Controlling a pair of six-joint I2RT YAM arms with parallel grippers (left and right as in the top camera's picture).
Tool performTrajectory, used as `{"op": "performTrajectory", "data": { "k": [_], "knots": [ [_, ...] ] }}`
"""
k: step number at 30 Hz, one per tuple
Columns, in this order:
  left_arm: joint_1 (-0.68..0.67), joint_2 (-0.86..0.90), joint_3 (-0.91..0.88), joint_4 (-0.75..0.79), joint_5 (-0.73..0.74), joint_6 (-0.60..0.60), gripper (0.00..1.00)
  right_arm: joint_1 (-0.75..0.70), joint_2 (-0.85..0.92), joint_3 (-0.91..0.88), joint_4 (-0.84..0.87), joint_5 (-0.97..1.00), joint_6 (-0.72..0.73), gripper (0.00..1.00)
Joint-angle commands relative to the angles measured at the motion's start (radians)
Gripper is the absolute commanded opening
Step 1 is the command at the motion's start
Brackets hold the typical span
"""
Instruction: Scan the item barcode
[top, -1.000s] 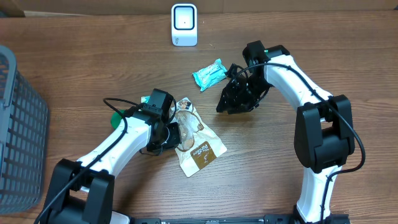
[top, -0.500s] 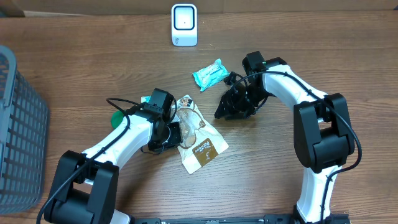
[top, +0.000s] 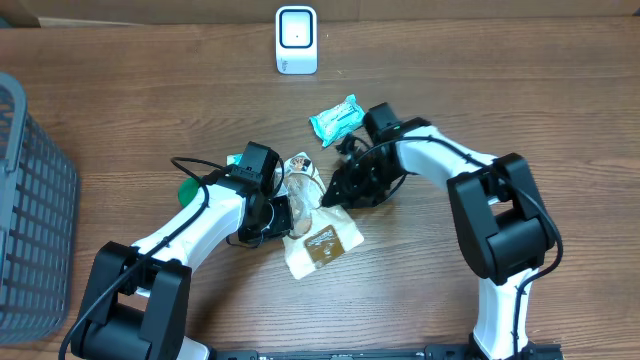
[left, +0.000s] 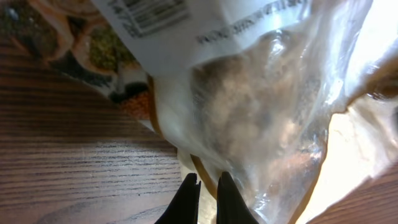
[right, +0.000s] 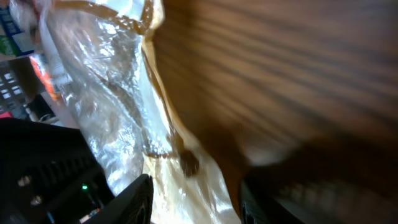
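Pouch (top: 318, 225) on tabletop (top: 150, 100) between the arms; judged light, soft, slippery film with loose contents; left fingers (left: 189, 199) closed, pinching its edge; right fingers (right: 134, 199) apart, straddling the far edge; best hold: sealed seams, barcode (left: 152, 15) uncovered.

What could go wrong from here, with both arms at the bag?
1. The left jaws are shut on only a thin edge of the bag; a tug from the right arm could pull it free or tear the film.
2. The two wrists sit very close over the bag and might collide.
3. The wrapper lies right beside the right arm and could get swept, maybe towards the scanner.
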Motion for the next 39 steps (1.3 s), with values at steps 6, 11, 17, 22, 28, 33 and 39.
{"op": "performTrajectory", "data": {
  "k": [6, 11, 17, 22, 28, 33, 39],
  "knots": [
    [0.006, 0.018, -0.003, 0.028, 0.013, 0.012, 0.04, 0.138, 0.045, -0.018, 0.112, -0.019, 0.184, 0.45],
    [0.006, 0.018, -0.003, 0.024, 0.001, 0.014, 0.04, 0.196, 0.045, -0.018, 0.214, -0.019, 0.262, 0.40],
    [0.007, 0.018, -0.003, 0.018, -0.014, 0.021, 0.04, 0.202, 0.045, -0.018, 0.256, -0.019, 0.301, 0.23],
    [0.033, 0.018, -0.003, 0.004, -0.013, 0.020, 0.04, 0.171, 0.045, -0.017, 0.229, -0.019, 0.300, 0.18],
    [0.079, 0.017, -0.001, 0.003, 0.040, 0.029, 0.04, 0.082, 0.043, -0.016, 0.136, -0.024, 0.236, 0.04],
    [0.082, 0.006, 0.052, -0.026, 0.089, 0.097, 0.04, 0.016, 0.043, -0.005, 0.023, -0.037, 0.131, 0.04],
    [0.085, -0.031, 0.278, -0.207, 0.171, 0.167, 0.04, -0.030, 0.043, -0.003, -0.036, -0.037, 0.069, 0.04]
  ]
}}
